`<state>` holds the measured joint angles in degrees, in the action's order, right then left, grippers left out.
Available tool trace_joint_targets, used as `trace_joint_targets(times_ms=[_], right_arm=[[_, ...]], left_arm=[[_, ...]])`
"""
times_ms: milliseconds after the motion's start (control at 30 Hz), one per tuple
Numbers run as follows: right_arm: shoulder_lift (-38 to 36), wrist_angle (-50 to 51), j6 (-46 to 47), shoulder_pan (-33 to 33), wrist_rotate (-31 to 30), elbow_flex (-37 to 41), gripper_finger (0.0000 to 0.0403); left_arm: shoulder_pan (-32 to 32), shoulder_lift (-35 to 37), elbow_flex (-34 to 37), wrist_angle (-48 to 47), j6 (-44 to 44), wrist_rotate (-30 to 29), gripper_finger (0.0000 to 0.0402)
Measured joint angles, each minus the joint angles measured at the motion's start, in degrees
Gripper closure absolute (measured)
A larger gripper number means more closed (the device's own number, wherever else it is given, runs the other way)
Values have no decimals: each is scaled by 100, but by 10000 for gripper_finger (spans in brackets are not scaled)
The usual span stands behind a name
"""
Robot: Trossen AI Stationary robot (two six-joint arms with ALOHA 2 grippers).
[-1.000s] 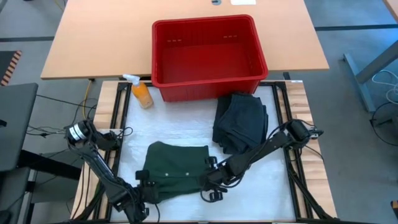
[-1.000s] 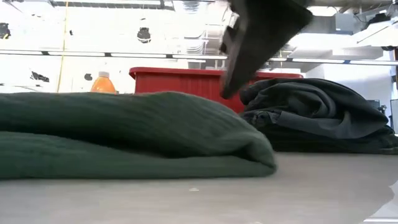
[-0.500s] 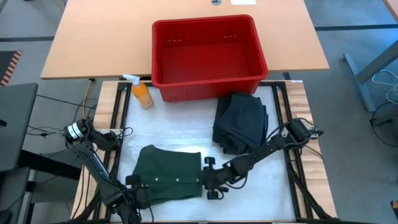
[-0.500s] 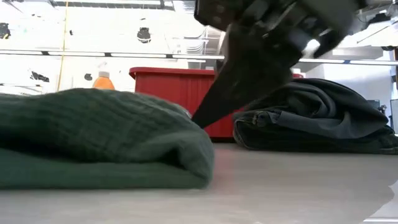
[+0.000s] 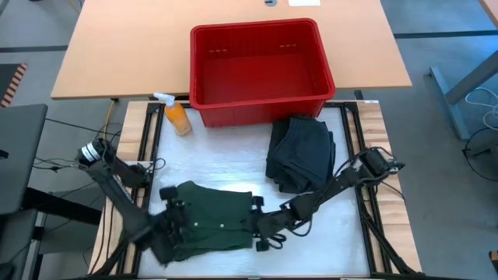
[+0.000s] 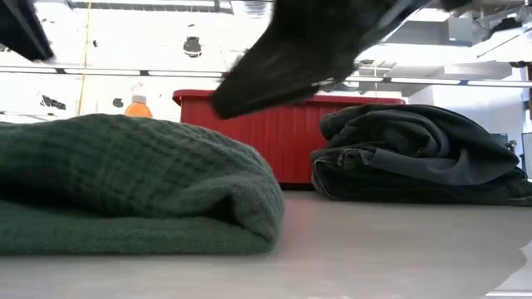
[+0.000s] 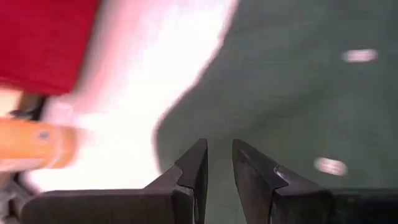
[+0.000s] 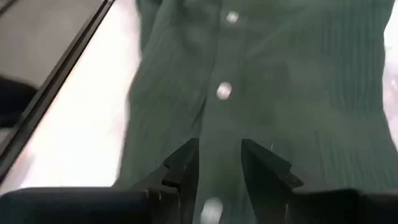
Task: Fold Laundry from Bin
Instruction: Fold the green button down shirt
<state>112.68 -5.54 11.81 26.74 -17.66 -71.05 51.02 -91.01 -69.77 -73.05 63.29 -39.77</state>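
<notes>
Laundry — red bin beyond, orange spray bottle beside it

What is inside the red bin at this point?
Nothing shows inside the bin: the high view shows only its bare red floor and walls. The green garment and the dark folded pile lie outside it on the white mat. The near wall hides a strip of floor.

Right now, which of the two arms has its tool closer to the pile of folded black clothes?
The right. Its tool sits at the green ribbed garment's right edge, just below the dark folded pile. The left tool is at the garment's far left edge.
</notes>
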Motion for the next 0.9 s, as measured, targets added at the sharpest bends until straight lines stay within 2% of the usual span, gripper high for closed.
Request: trace_joint_targets(times_ms=[133,233,333,400,500,567,667,900], right_arm=[[346,-814,-183,-132,11,-1,258],[576,-1027,-135,-222,126,-4,258],[794,-969,56,-253,156,-2,258],[918,-992,193,-253,213,-2,258],[1023,-1059,353,-255,291,-9,258],[1028,-971,433,-251,337,-14,258],[963,-664,594,-232,426,-22,258],[331,19,637,-113,601,15,258]], left_arm=[[-503,376,694,497,-409,59,338],[-902,876,1457,1424,-695,251,338],[-1211,1312,2382,2830,-963,1296,338],[-1317,1511,2950,3571,-843,1934,338],[-1345,1586,3652,4410,-342,2402,338],[-1304,1603,3936,4523,50,2516,338],[-1198,1612,4047,4360,537,2406,338],[-1058,1717,3406,3058,344,1044,338]])
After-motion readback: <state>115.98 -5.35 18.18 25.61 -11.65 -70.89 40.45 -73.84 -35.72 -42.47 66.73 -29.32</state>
